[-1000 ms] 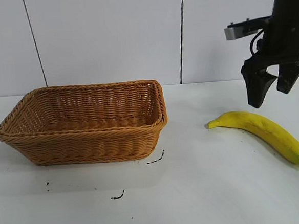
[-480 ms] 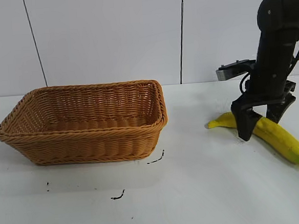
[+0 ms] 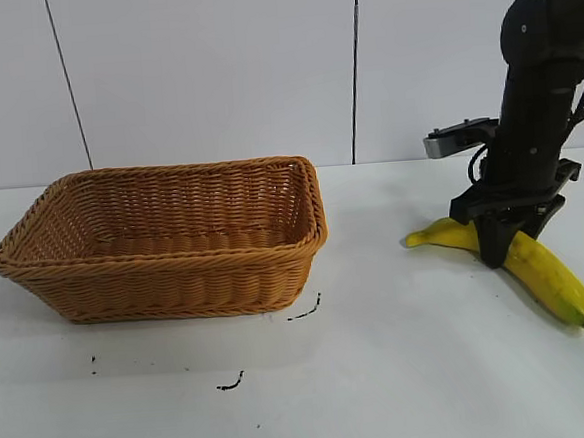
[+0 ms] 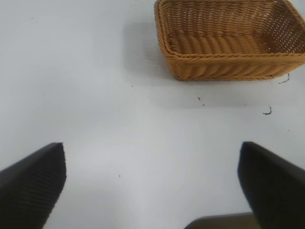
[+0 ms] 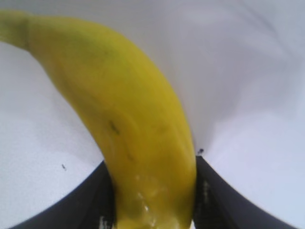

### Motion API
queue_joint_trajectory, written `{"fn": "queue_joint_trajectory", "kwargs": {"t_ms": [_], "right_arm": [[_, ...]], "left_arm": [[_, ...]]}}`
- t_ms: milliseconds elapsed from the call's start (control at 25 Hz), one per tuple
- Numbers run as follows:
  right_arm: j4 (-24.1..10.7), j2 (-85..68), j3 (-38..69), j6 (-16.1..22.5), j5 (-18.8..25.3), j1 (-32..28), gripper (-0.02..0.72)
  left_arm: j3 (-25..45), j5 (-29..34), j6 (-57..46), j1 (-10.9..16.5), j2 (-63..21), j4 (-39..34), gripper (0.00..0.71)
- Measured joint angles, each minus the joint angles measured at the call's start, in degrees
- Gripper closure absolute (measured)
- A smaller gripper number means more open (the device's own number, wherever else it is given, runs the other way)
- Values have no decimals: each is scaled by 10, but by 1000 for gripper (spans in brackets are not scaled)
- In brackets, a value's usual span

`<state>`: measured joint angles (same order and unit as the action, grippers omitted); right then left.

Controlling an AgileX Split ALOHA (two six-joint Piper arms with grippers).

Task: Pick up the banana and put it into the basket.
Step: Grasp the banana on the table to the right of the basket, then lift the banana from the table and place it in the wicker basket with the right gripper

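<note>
The yellow banana (image 3: 541, 267) lies on the white table at the right. My right gripper (image 3: 500, 250) is down on its middle and shut on it. In the right wrist view the banana (image 5: 128, 119) fills the gap and both dark fingers (image 5: 93, 200) press its sides. The tan woven basket (image 3: 166, 278) stands at the left, with nothing in it. It also shows in the left wrist view (image 4: 228, 67). My left gripper (image 4: 152, 186) hangs open above bare table, away from the basket, out of the exterior view.
The white table (image 3: 403, 372) carries a few small black marks (image 3: 230, 384) in front of the basket. A white panelled wall stands behind.
My right gripper has come down from above the banana onto its middle and closed on it. The banana's far end has shifted slightly. The basket has not moved.
</note>
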<state>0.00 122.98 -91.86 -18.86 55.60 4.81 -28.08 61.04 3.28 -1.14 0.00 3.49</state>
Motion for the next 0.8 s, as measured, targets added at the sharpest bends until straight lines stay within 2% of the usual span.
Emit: {"fn": "queue_joint_trajectory", "kwargs": {"t_ms": [200, 360, 480, 680, 800], "right_arm": [[3, -76, -4, -7, 16, 0, 383], [35, -89, -59, -30, 69, 0, 383], [59, -87, -116, -29, 83, 0, 383], [63, -54, -182, -28, 122, 2, 383], [59, -25, -221, -28, 129, 17, 383]], "left_arm": [[0, 0, 0, 0, 0, 0, 15], [0, 0, 0, 0, 0, 0, 15], [0, 0, 0, 0, 0, 0, 15], [0, 0, 0, 0, 0, 0, 15], [0, 0, 0, 0, 0, 0, 15]]}}
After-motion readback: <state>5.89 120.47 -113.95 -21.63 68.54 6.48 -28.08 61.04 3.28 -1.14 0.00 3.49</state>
